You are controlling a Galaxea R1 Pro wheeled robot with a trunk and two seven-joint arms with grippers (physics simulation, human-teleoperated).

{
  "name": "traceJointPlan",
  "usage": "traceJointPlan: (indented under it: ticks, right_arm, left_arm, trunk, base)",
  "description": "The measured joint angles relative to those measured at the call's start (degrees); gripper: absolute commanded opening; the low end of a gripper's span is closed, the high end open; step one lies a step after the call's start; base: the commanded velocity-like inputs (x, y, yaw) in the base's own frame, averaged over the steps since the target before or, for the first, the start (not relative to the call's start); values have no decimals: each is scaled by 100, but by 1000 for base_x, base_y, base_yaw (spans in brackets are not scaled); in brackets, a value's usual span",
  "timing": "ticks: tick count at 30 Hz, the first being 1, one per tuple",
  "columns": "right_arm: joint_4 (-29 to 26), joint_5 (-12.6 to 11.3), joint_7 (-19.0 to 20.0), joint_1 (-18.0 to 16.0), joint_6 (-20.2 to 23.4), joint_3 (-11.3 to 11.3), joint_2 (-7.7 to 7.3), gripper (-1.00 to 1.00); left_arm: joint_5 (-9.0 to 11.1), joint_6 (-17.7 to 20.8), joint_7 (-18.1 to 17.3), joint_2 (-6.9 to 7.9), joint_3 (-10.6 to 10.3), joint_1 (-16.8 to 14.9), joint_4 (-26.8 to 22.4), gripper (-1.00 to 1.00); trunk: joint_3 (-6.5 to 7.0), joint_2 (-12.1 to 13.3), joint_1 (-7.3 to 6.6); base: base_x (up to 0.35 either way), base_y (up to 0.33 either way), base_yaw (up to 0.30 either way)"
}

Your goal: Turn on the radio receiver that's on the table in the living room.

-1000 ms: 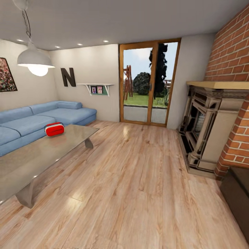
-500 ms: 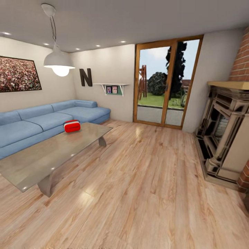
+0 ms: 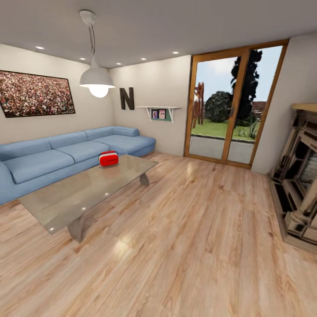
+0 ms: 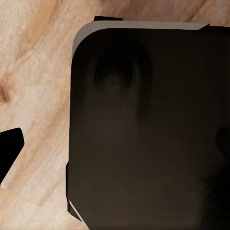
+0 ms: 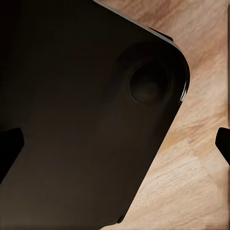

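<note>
Driving in, I see the radio receiver (image 3: 108,159) on the surface's (image 3: 66,198) far end, ahead-left and well apart from both tools; I cannot tell their jaw states.

Red radio receiver (image 3: 108,159) sits upright — near glossy grey table (image 3: 70,198)'s far end.

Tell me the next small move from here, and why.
Probably drive the base forward and left toward the table. The radio sits near its far end, in front of the sofa, well out of arm's reach, with bare floor between. Both wrist views show dark robot body above the floor, so the arms look tucked.
</note>
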Motion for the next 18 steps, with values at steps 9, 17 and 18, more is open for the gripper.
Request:
traceJointPlan:
  ticks: [9,17,18]
  right_arm:
    - [0,-2,2,0,6,0,0,100]
    - [0,-5,2,0,6,0,0,100]
    - [0,-5,2,0,6,0,0,100]
  left_arm:
    - [5,0,-17,4,-4,0,0,100]
    - [14,0,-18,4,-4,0,0,100]
    - [15,0,-18,4,-4,0,0,100]
  trunk:
    - [0,0,0]
    - [0,0,0]
    - [0,0,0]
  base:
    - [312,0,7]
    - [323,0,0]
    - [323,0,0]
